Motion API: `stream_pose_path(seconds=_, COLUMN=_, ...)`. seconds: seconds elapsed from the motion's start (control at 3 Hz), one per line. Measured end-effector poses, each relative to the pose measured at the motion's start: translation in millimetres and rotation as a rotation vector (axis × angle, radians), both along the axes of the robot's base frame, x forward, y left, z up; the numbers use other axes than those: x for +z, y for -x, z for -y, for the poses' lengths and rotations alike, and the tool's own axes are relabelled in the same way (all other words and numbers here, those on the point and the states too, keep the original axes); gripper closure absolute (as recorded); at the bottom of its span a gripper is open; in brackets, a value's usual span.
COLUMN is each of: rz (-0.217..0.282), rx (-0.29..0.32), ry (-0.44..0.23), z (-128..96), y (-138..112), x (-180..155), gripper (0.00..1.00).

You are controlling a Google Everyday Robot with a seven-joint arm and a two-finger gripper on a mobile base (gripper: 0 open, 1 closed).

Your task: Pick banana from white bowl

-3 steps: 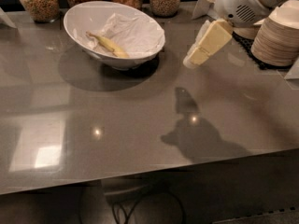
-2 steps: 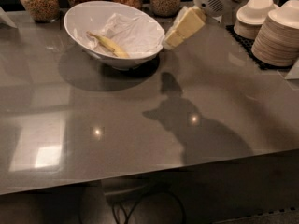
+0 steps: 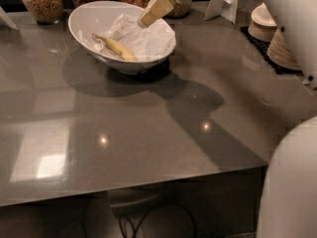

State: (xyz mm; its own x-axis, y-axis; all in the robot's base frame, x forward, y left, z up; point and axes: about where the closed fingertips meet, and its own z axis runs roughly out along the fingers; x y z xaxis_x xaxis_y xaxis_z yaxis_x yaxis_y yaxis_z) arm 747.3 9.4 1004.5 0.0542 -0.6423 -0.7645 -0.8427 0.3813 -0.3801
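Observation:
The white bowl sits at the back left of the grey counter, lined with crumpled white paper. The banana lies inside it on the near left side, slim and yellow with a dark stem. My gripper hangs over the bowl's right half, its pale yellow fingers pointing down-left toward the paper, above and to the right of the banana and apart from it. It holds nothing.
Glass jars of grains line the back edge. Stacked beige plates and bowls stand on a dark mat at the right. My white arm spans the right side. The counter's front edge runs across the lower frame.
My gripper has moved left from beside the plates to over the bowl's right half. The banana and bowl have not moved.

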Motion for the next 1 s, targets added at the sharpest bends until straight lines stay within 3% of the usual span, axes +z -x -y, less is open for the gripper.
stream_pose_path(seconds=0.33, rz=0.036, rx=-0.004, ry=-0.043, z=-3, y=-21, x=18, gripper=0.0)
stream_pose_path(seconds=0.67, rz=0.036, rx=-0.004, ry=-0.043, z=-4, y=-21, x=18, gripper=0.0)
stream_pose_path(seconds=1.0, rz=-0.005, rx=0.018, ry=-0.051, z=-24, y=-20, x=-4, gripper=0.0)
